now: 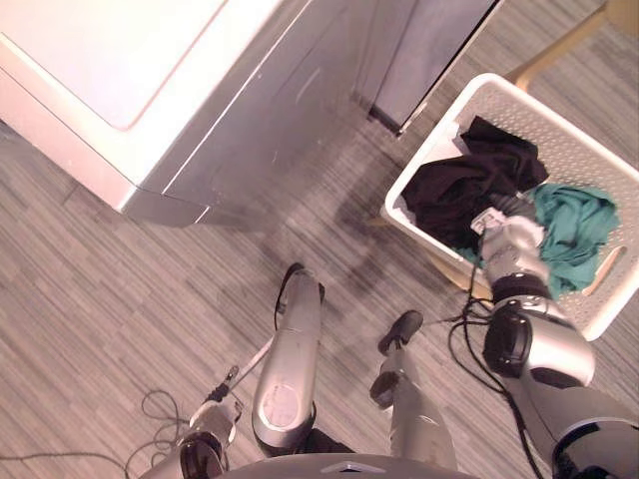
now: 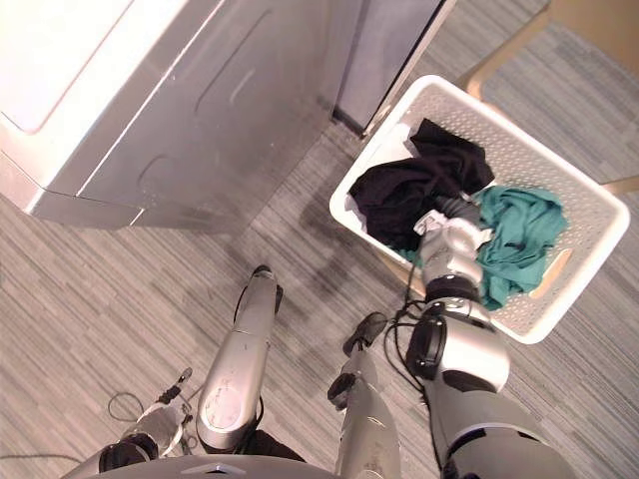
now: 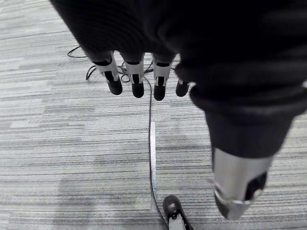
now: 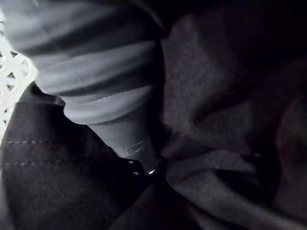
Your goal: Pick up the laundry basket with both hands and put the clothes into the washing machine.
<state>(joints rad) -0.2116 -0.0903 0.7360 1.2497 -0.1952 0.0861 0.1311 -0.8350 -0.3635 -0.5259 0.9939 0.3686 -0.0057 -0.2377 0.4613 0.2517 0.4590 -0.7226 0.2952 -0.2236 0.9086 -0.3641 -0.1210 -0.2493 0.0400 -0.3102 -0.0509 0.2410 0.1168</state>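
Laundry basket (image 1: 579, 150) at right, open striped floor (image 1: 120, 299) between its rim and the washing machine (image 1: 120, 60) upper left. Right hand (image 1: 507, 239) sunk in its black clothes (image 1: 449, 190) (grip cannot be told); left hand (image 3: 144, 33) hangs relaxed, empty.

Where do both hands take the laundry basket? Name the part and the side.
Grip the laundry basket by its two short walls, coming from outside each. The short wall away from the washing machine shows a handle slot under the rim; whether the opposite wall has one I cannot tell.
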